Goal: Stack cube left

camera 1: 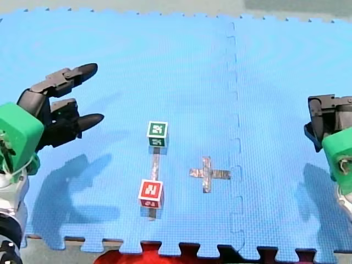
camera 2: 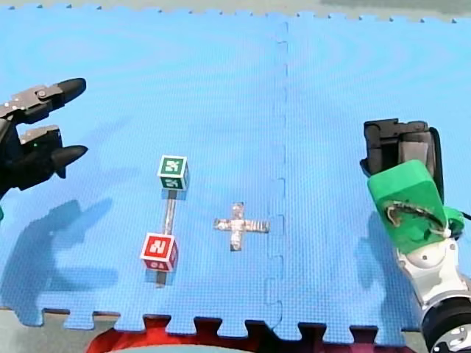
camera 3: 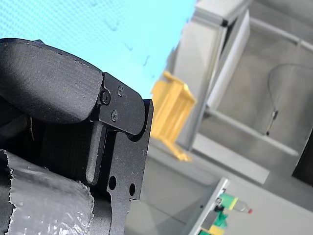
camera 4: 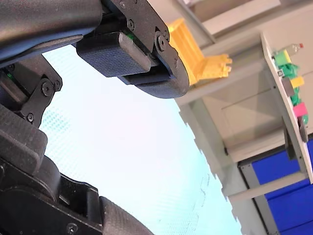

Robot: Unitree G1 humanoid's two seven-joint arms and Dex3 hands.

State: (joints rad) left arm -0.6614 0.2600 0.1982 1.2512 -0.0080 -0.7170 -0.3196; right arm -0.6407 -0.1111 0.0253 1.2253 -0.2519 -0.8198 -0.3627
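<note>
A green cube (camera 1: 157, 133) stands on the blue foam mat (camera 1: 165, 60) near the middle. A red cube (camera 1: 150, 193) sits nearer the mat's front edge, directly in front of the green one, and a strip of grey tape (camera 1: 155, 164) runs between them. The two cubes are apart, each on the mat. My left hand (camera 1: 96, 92) hovers at the left, level with the green cube and well to its left, holding nothing. My right hand (camera 2: 397, 151) is at the far right of the mat, fingers curled, holding nothing.
A grey tape cross (camera 1: 208, 174) marks the mat to the right of the cubes. A jigsaw seam (camera 1: 235, 110) runs front to back right of the cross. The mat's toothed front edge (camera 1: 181, 248) borders a red surface (camera 1: 165, 258).
</note>
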